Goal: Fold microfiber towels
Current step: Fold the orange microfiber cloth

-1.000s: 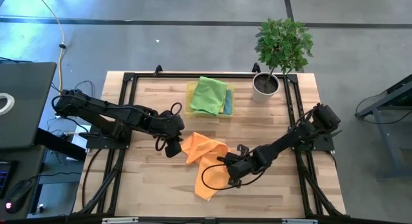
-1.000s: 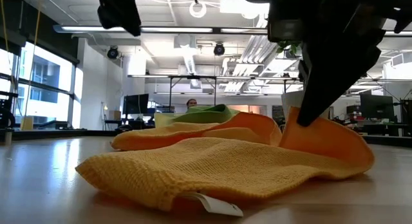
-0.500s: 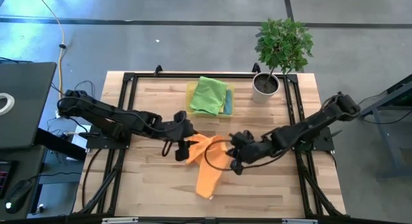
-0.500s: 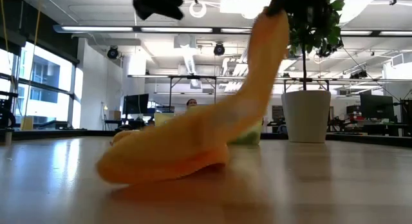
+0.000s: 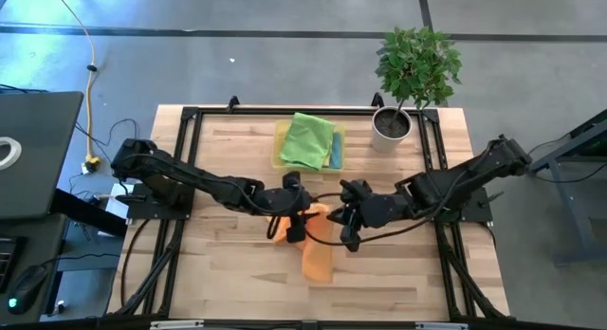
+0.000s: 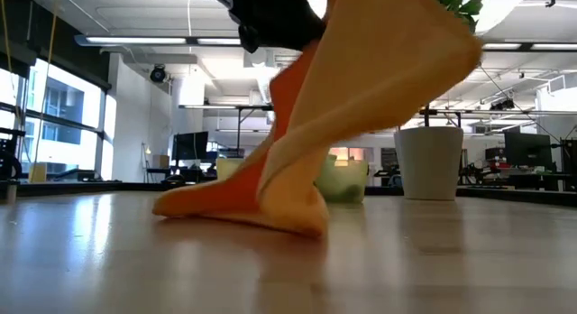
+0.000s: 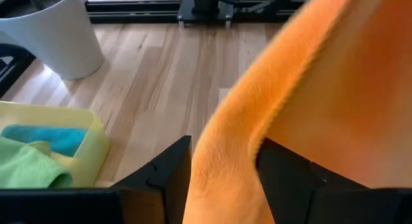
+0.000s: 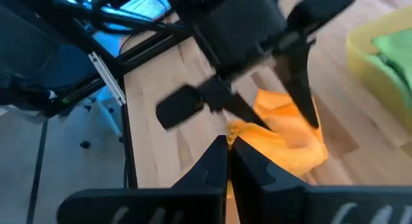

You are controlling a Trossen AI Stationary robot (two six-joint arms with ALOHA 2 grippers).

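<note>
Both grippers are at the orange towel mid-table: left gripper still open around one edge, right gripper closed on another. It hangs limp and light, so corner grips look best

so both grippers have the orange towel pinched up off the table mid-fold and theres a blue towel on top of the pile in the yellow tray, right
Not quite: the high view shows a green towel on top in the yellow tray, blue only peeking out beside it. And only the right gripper pinches the orange towel, with the left still open around it; the towel is lifted but trailing on the table.
</note>
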